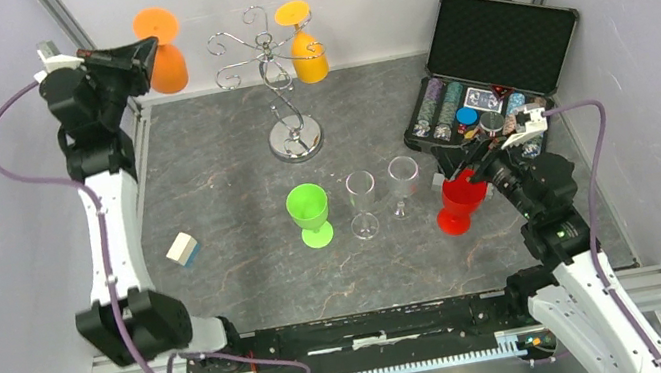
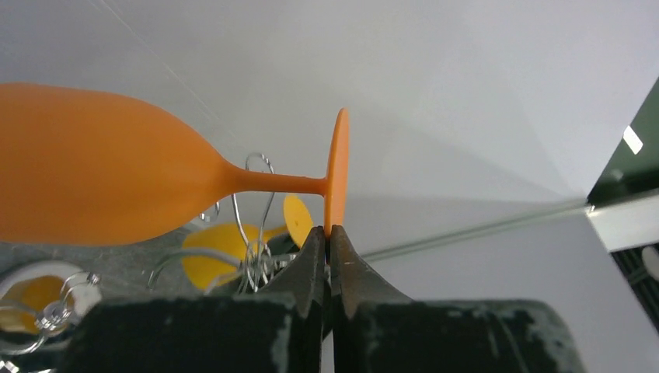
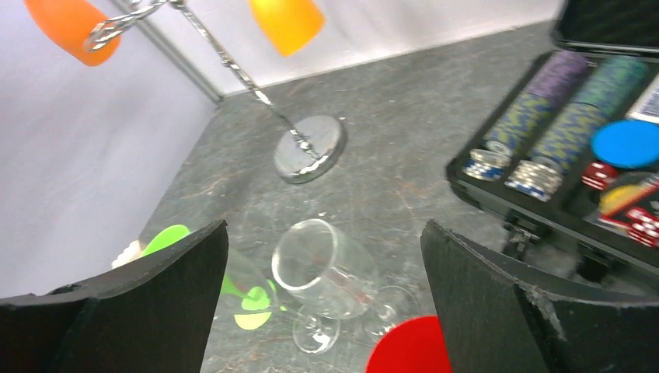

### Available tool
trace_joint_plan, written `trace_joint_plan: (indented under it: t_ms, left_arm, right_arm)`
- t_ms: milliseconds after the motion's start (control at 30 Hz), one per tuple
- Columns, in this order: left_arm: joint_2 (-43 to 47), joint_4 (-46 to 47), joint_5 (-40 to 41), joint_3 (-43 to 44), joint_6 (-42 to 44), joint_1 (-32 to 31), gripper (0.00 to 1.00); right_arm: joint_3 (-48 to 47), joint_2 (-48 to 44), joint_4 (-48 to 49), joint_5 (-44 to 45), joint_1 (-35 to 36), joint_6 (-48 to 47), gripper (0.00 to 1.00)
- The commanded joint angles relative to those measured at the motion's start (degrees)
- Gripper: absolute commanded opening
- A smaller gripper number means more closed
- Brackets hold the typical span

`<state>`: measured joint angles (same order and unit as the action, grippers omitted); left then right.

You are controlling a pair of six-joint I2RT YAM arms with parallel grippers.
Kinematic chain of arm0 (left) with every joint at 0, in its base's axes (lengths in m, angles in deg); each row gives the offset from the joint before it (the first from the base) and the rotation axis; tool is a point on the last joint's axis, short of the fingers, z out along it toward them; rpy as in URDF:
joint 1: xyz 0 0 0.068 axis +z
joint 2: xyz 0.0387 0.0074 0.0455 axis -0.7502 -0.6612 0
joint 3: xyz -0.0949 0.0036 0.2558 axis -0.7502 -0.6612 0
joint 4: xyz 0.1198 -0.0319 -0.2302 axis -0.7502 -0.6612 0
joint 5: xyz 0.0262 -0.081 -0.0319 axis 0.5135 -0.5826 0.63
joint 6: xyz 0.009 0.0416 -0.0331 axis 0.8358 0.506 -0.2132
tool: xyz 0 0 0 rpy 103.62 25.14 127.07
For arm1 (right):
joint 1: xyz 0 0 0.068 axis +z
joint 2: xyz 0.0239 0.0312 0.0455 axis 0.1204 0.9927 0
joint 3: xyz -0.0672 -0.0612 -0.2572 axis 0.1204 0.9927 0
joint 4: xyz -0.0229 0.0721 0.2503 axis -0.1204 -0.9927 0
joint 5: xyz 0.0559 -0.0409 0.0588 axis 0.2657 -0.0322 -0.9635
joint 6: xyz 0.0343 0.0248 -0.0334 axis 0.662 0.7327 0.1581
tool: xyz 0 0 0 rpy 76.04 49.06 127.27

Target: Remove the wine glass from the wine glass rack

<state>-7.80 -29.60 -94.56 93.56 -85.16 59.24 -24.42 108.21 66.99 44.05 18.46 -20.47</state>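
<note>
Hanging on the wine glass rack [image 1: 295,139]: a yellow glass [image 1: 308,56]. Left gripper [image 2: 327,233] pinches the foot of the orange wine glass [image 2: 101,167], far-left worktop corner; right gripper [image 3: 322,229] gapes over a red glass [image 1: 456,201].

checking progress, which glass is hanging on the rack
The yellow glass, hanging upside down on the rack. The orange glass is pinched in the left gripper, off the rack; the green glass, red glass and two clear glasses stand on the table.

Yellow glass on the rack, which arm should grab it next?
Probably the right for the yellow glass: the right gripper is open and empty, while the left gripper pinches the orange glass.
</note>
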Motion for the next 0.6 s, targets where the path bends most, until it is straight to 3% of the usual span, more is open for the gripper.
trace_joint_plan:
  t_ms: [0,167,367,567]
  left_arm:
    - [11.1,-8.0,-7.4,-5.6,10.7,0.6,0.02]
    - [23.0,-15.7,-11.9,-12.3,16.8,0.8,0.02]
    - [35.2,-31.1,-16.4,-16.8,25.2,0.5,0.02]
    - [39.9,-17.1,-31.8,-22.9,9.8,-0.8,0.02]
  right_arm:
    - [1.9,1.2,11.9,-9.7,0.0,2.8,0.98]
    - [3.6,1.7,19.6,-13.7,0.2,8.2,0.98]
    - [3.7,3.1,27.8,-15.3,2.1,13.8,0.98]
    - [1.2,8.7,32.8,-10.9,11.5,15.1,0.98]
